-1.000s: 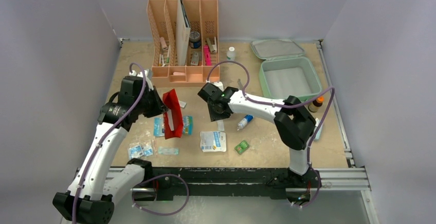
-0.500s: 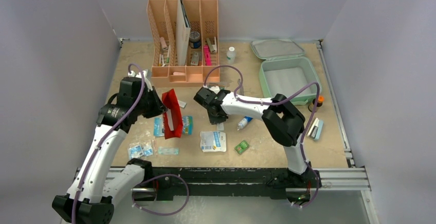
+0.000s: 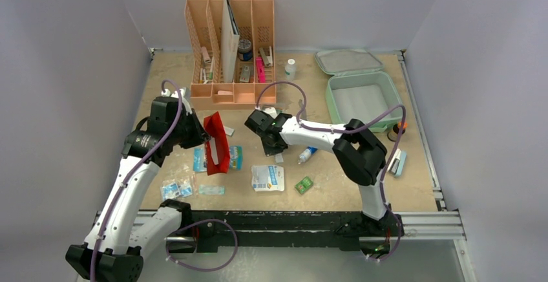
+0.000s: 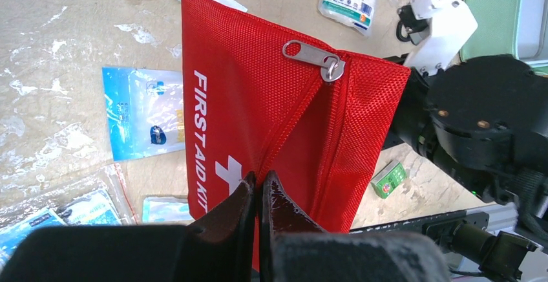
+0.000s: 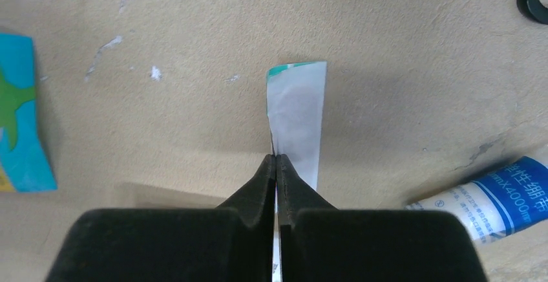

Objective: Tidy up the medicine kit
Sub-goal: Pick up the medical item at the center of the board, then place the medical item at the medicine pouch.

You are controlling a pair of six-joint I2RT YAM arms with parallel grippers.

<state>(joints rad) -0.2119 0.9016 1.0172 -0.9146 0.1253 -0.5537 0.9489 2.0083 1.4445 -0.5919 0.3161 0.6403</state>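
Observation:
The medicine kit (image 3: 365,101) lies open at the back right, mint-green, its lid (image 3: 347,61) folded back and its grey lining bare. My left gripper (image 4: 260,182) is shut on the edge of a red zip pouch (image 4: 271,101) printed "FIRST AID KIT", holding it upright left of centre (image 3: 216,143). Mid-table, my right gripper (image 5: 276,159) is shut on the near end of a small white sachet (image 5: 297,114) with a teal tip, which rests on the table (image 3: 278,158).
A peach slotted organizer (image 3: 229,49) stands at the back with a white bottle (image 3: 290,67) beside it. Loose on the table are a blue-and-white tube (image 3: 308,153), a white packet (image 3: 267,177), a green box (image 3: 304,185) and blue packets (image 3: 171,188).
My right gripper has moved a little down and has shut on the white sachet. The left arm and the red pouch have stayed still.

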